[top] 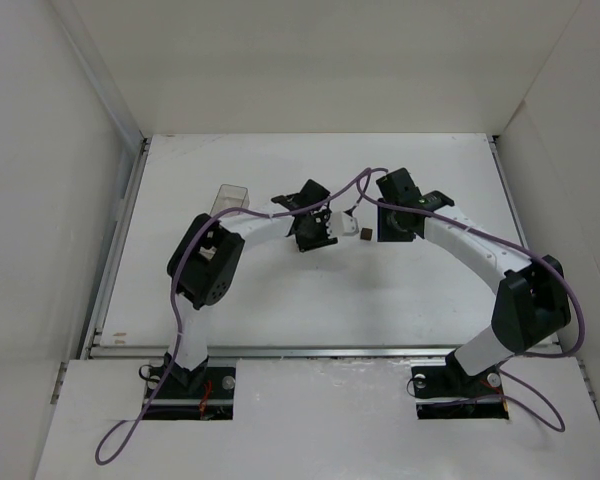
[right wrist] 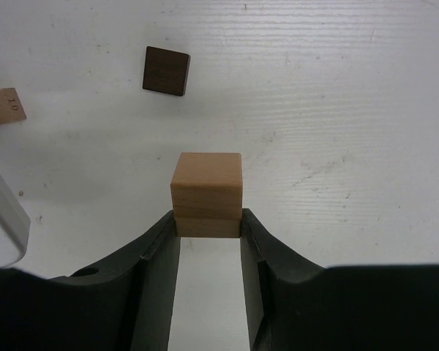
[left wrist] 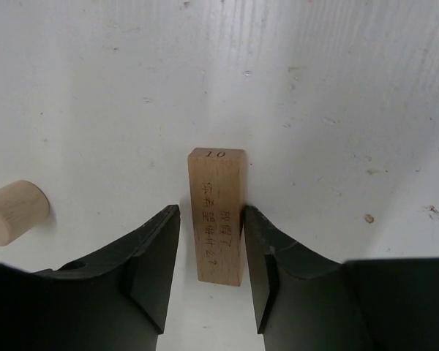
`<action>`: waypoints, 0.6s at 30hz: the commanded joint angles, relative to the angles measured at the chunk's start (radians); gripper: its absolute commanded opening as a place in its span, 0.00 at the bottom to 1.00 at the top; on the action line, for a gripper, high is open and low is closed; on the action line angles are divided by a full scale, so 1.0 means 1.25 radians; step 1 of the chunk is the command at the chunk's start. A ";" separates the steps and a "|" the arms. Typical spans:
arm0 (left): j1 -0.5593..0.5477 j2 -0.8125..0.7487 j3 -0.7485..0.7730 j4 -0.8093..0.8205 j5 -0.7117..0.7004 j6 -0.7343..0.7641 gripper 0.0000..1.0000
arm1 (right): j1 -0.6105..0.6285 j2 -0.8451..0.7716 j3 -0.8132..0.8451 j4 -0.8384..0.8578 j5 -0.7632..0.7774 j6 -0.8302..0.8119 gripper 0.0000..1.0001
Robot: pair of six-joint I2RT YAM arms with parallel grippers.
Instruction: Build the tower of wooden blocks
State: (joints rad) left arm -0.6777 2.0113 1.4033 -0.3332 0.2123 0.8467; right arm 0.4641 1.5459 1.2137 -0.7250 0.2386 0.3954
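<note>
**Square the left jaws on the oblong block and mind the crowded middle**

The left end effector (left wrist: 211,213) stands slightly spread around the tan oblong block (left wrist: 218,216), which lies flat on the bench (top: 280,300) with its numbered end pointing away. There is a clear gap at the left finger. The right finger touches the block or is just beside it, so nothing is pinched. The right end effector (right wrist: 208,215) is pressed onto a pale cube-like block (right wrist: 206,191), gripping its near part. That block hangs well above the bench.

If the left jaws close from here, the right finger would probably meet the wood first and skew the block. Centring the wrist first, so both pads land together on the long sides, looks the safer grip. A low, straight lift should keep it level for stacking.

Room is tight in the middle. Seen from above, the dark brown cube (top: 365,235) lies on the bench between the two end effectors, near both. A round wooden peg (left wrist: 13,212) lies just left of the left finger. A sideways sweep by either arm could knock these loose pieces. The clear plastic box (top: 232,197) stands far-left beside the left arm. The near half of the bench looks open, and the enclosure walls (top: 40,200) are well apart from both arms.
</note>
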 commanded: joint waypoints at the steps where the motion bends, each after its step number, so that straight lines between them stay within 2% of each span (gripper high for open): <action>1: -0.020 0.026 0.030 -0.021 -0.024 0.000 0.38 | 0.002 -0.030 0.005 0.042 -0.002 -0.013 0.00; 5: -0.020 0.018 0.041 -0.005 -0.070 -0.009 0.40 | 0.002 -0.030 0.005 0.042 -0.002 -0.013 0.00; 8: -0.020 0.018 0.025 -0.016 -0.086 0.051 0.36 | 0.002 -0.039 0.005 0.050 -0.002 -0.013 0.00; 12: -0.020 0.018 0.008 -0.047 -0.046 0.119 0.30 | 0.002 -0.046 -0.003 0.057 -0.002 -0.021 0.00; 18: -0.028 0.018 0.008 -0.064 0.013 0.138 0.30 | 0.002 -0.046 -0.017 0.057 -0.002 -0.021 0.00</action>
State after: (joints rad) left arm -0.6853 2.0281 1.4292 -0.3519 0.1722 0.9516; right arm 0.4641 1.5299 1.1938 -0.7246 0.2386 0.3882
